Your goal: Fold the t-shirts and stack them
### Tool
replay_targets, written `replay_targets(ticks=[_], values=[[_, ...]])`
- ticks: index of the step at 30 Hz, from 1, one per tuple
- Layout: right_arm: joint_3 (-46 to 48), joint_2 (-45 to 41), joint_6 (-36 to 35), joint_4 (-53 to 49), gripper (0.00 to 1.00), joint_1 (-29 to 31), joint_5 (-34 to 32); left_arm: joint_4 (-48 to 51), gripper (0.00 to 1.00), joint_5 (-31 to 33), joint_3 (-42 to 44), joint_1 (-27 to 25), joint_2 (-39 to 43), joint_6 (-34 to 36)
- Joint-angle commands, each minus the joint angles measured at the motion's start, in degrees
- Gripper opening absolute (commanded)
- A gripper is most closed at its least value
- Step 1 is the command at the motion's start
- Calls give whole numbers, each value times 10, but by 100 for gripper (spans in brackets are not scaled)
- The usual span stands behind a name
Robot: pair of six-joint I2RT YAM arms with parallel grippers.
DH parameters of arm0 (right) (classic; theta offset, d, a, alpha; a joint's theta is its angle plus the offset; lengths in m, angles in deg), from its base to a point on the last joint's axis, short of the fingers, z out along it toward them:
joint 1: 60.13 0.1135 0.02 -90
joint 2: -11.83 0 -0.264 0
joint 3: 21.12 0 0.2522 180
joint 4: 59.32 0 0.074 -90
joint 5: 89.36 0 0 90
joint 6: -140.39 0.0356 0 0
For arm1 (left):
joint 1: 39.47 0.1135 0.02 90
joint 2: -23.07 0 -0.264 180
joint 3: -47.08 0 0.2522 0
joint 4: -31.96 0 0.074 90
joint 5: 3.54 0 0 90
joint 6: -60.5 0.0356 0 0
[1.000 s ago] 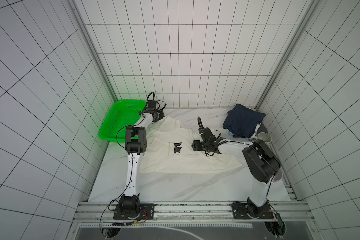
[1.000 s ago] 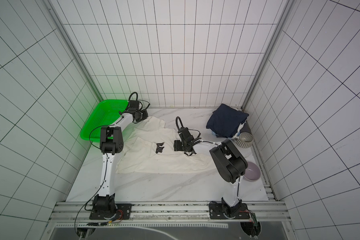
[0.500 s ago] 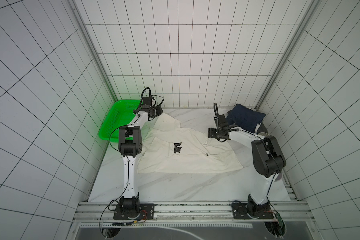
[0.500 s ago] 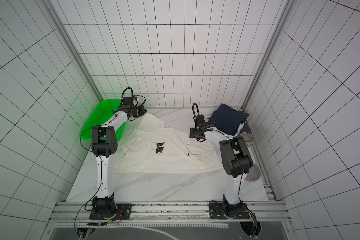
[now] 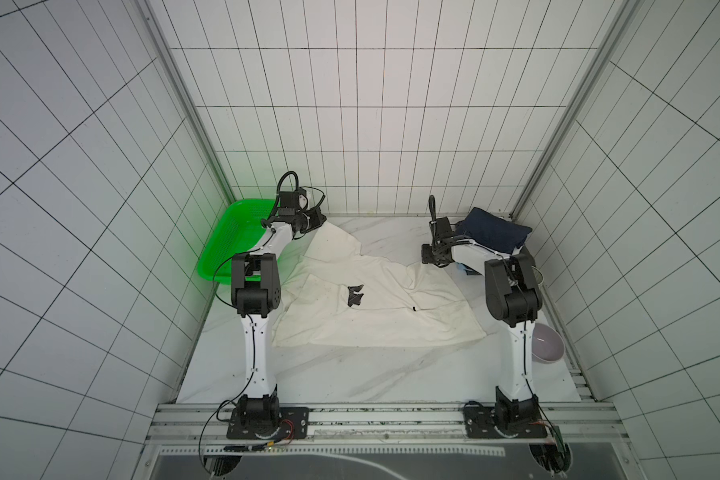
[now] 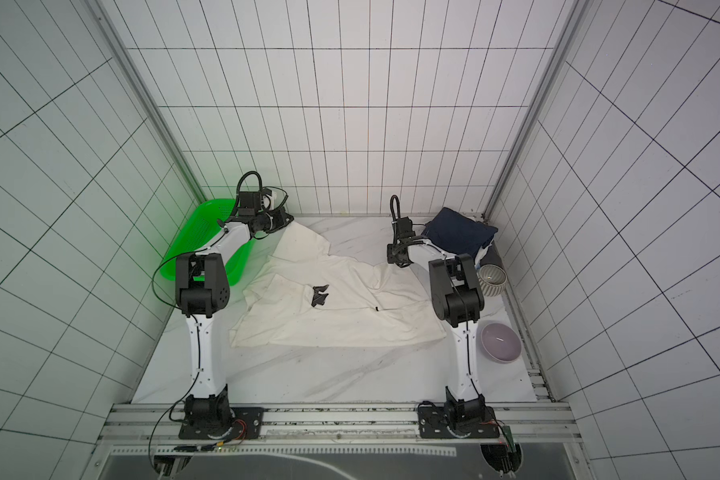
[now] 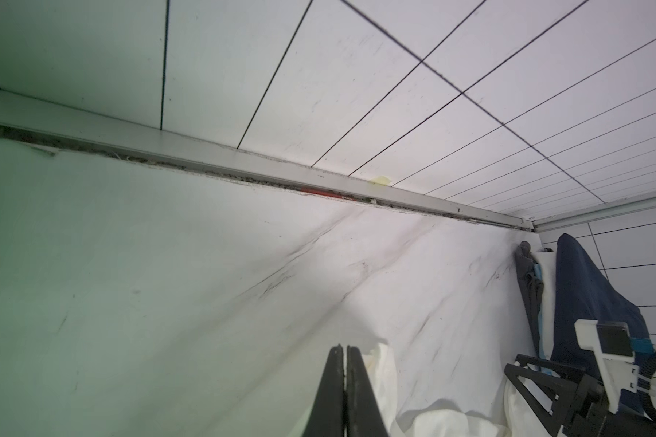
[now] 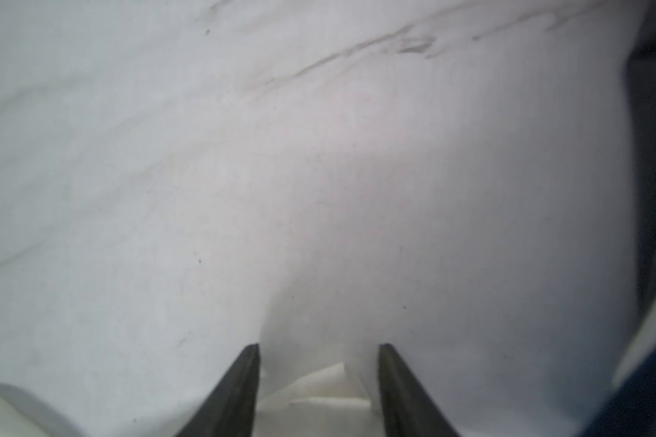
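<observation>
Both grippers have shifted since a second ago. We see the right gripper off the middle of the cream shirt and now at its far right corner, just beside the folded stack. The left gripper has risen in the back-left corner next to the green basket. The shirt's corner went with it, so the cloth is spread wider than before. In the left wrist view the left gripper has its fingers pressed together with cream cloth right against them. Both top views show that shirt corner rising to the tips, so we read it as pinched on the shirt. The right wrist view is blurred, but the right gripper has its fingers clearly apart, with a ridge of cream cloth lying loose between them. The cream shirt lies rumpled but mostly flat across the middle of the marble table, dark print facing up. The navy shirt tops the stack in the back-right corner. A light-blue layer and a white layer peek out beside it. The ribbed bowl and lilac bowl sit along the right edge, clear of the shirt.
</observation>
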Motion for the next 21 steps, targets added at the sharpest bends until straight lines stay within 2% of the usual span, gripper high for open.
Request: replay_targets(ticks=[1,4,7,10,14,18,21], values=[[-53,0,-11,-29,23,-9,-2,-18,0,-28,13,7,37,7],[-53,-33,-18,-44,10,-12,-22,-21,0,-47,24,11,63,1],[-32,-80,-17,-52,1,-23,-35,-51,0,-73,65,16,105,-20],[10,-129,-19,-48,0,-42,4,-134,0,-122,142,27,152,-98],[68,-179,-14,-41,0,-57,21,-151,0,-131,236,39,237,-123],[139,-219,-4,-35,0,-76,64,-302,0,-148,415,59,345,-219],[209,-258,3,-12,0,-94,118,-358,0,-144,524,84,417,-259]])
